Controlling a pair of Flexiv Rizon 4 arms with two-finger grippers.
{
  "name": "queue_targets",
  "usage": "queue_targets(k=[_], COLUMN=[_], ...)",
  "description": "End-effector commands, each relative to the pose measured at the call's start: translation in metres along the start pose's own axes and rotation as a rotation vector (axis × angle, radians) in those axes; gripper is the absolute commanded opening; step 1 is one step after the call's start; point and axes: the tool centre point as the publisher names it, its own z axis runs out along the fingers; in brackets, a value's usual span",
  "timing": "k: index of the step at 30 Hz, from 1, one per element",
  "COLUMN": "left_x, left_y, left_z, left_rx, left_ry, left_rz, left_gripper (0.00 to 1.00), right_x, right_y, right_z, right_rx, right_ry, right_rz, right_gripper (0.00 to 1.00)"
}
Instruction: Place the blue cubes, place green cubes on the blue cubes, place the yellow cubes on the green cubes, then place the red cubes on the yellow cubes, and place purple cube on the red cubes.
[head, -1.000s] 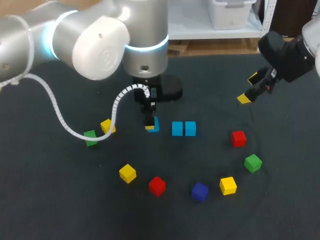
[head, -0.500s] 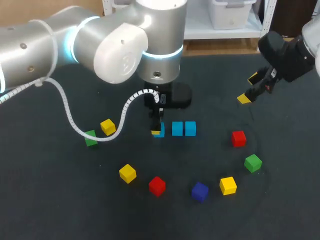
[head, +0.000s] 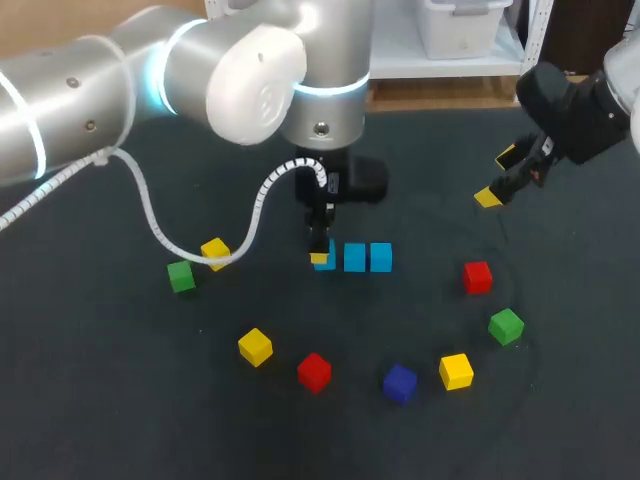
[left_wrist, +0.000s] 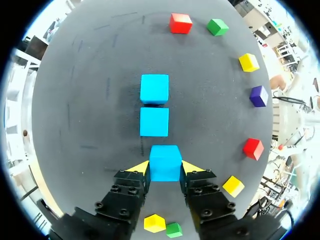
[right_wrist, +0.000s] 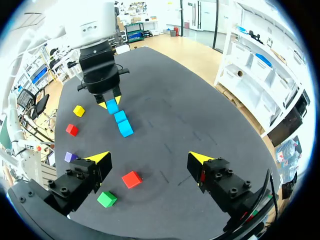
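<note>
Squarely between the yellow tips of the left gripper (left_wrist: 165, 167) sits a blue cube (left_wrist: 165, 163), both fingers pressed against its sides, near the middle of the table (head: 100, 420). It lines up with a second blue cube (left_wrist: 154, 122), just ahead across a thin gap, and a third blue cube (left_wrist: 154, 88) just beyond that. The right gripper (right_wrist: 150, 159) hangs above the table's far right part, jaws spread wide with nothing between them. Loose cubes curve toward the near edge: from the right, a red cube (head: 478, 277), green cube (head: 506, 326), yellow cube (head: 456, 371), purple cube (head: 399, 383), second red cube (head: 314, 371), second yellow cube (head: 255, 347), then a second green cube (head: 181, 276) beside a third yellow cube (head: 212, 247) at the left.
</note>
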Motion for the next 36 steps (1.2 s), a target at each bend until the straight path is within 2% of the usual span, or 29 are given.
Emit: queue_targets(k=[1, 28, 36], left_x=[-0.005, -0.007, -0.009], left_y=[0.005, 0.014, 0.012], left_z=[0.003, 0.012, 0.015], left_rx=[0.037, 0.034, 0.040], left_ry=[0.021, 0.059, 0.064], left_rz=[0.009, 0.016, 0.016], left_gripper=[0.00, 0.01, 0.15], right_x=[0.000, 0.000, 0.000], right_y=[-0.001, -0.001, -0.001], right_z=[0.000, 0.000, 0.000], right_rx=[-0.002, -0.002, -0.002], right_ry=[-0.002, -0.002, -0.002], right_rz=[-0.001, -0.001, -0.001], right_gripper=[1.00, 1.00, 1.00])
